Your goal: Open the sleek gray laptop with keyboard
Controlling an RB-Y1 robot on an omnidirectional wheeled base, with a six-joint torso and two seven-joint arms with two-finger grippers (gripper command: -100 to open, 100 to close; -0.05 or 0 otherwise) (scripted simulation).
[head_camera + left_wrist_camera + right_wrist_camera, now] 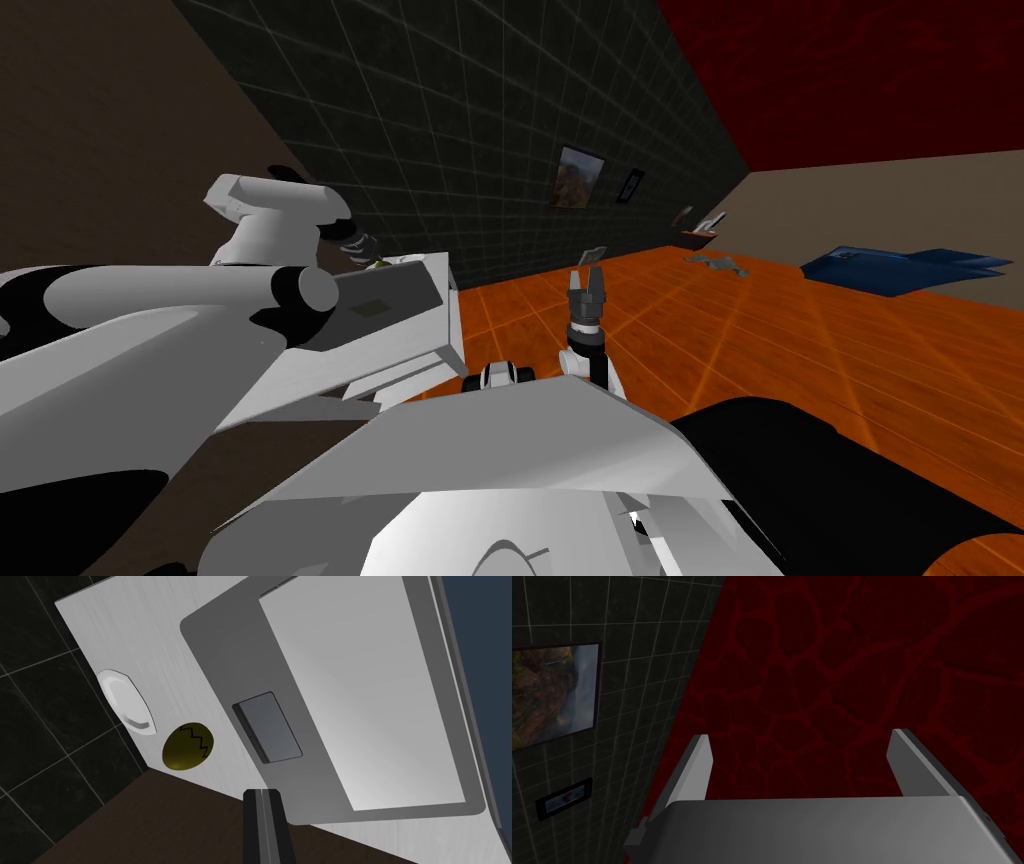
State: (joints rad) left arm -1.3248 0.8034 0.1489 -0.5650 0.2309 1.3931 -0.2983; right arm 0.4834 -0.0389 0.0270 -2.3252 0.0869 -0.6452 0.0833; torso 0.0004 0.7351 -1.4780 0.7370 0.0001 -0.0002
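Left gripper [261,801], fingers pressed together, hovers by the laptop's [340,701] front edge, near its touchpad [268,727]. That laptop lies on the white desk [125,636], lid seemingly up already. Make any push on the lid slow. Right gripper [799,741] idles, spread.

A white oval dish [125,703] is seen on the white desk [150,641], at the edge along the dark tiled wall [40,701] and close to a corner. A yellow egg-shaped thing [187,746] marked with a black zigzag is laid just beside it, nearer that corner. A framed picture [579,177] and a smaller frame [631,185] are hung on that wall. A blue sheet [900,265] is spread on the orange floor [800,340].
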